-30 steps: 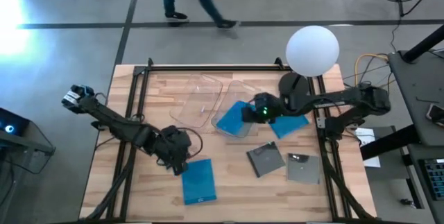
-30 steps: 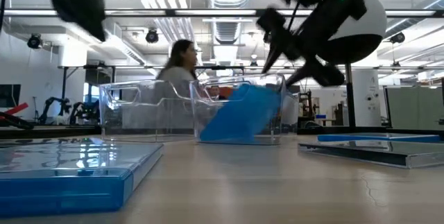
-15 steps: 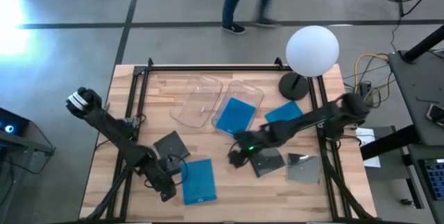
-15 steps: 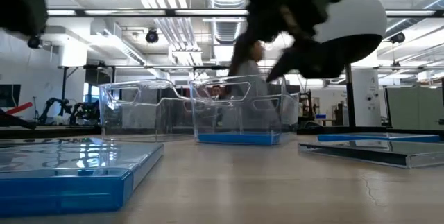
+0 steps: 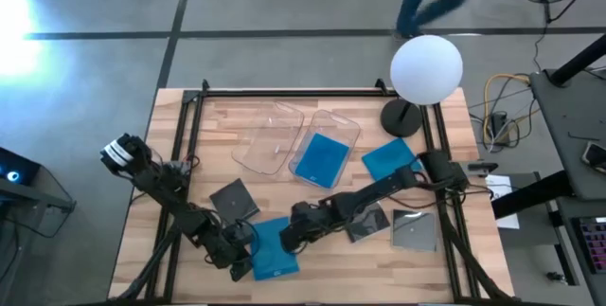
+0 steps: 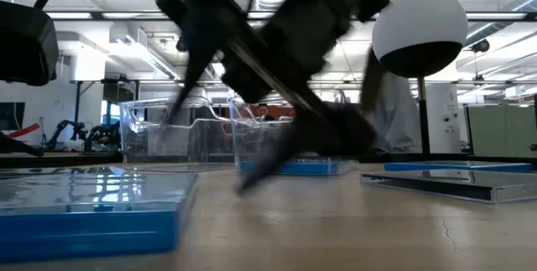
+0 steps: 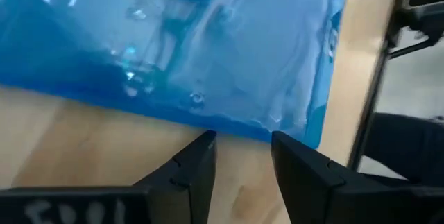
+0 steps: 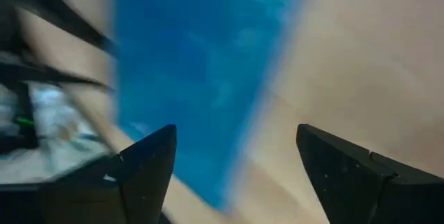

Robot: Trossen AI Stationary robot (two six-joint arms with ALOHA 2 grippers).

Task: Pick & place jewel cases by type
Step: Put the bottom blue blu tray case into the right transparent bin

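Jewel cases were part-sorted: one blue case (image 5: 320, 159) lay in a clear bin (image 5: 347, 128), while the right claw (image 5: 284, 242), fingers spread and empty, and the left claw (image 5: 241, 263), narrowly parted, flanked another blue case (image 5: 275, 261) flat on the surface (image 5: 218, 121), apparently for pickup.

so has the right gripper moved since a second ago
Yes. The right gripper has left the clear bin and swung toward the table's front, over the blue case.
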